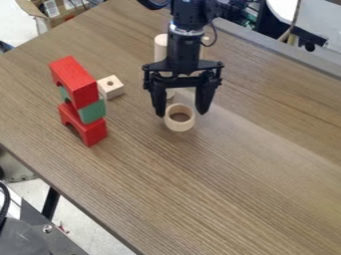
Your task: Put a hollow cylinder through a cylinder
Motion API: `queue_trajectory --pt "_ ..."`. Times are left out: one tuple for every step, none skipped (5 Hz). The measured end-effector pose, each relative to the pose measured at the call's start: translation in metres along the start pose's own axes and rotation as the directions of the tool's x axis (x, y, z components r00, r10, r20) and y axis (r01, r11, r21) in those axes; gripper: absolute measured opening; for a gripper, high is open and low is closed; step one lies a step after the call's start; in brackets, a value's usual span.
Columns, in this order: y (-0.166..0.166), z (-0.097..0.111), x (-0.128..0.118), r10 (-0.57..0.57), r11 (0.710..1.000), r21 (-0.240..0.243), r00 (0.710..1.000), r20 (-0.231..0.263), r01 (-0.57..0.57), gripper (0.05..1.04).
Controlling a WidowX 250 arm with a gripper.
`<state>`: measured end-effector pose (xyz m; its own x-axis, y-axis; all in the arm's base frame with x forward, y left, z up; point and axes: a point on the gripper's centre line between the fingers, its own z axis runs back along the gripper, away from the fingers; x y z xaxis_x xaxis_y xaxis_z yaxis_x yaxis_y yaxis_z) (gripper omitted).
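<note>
though wide open, the gripper [181, 113] close to the pale hollow cylinder [180, 128] on the brown table [246, 189].

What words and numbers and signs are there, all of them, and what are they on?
None that I can read.
Cardboard box: pale labels, too small to read.
Upper red arch block, green block, hollow wooden cylinder: I see no writing.

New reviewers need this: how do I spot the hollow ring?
On the brown table, find the black gripper. The ring sits by its fingertips: pale wood, wide opening facing up, whereas the block beside the red-and-green stack has only a small hole.
</note>
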<state>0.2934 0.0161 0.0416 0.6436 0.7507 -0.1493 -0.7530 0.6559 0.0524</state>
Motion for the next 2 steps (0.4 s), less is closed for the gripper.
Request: queue_trajectory --pt "0.0022 -0.0094 -0.0024 0.003 1.0 0.023 1.0 -0.025 -0.003 0.925" --pt "0.003 -0.014 -0.0059 0.029 1.0 0.005 0.999 -0.039 -0.029 0.726"
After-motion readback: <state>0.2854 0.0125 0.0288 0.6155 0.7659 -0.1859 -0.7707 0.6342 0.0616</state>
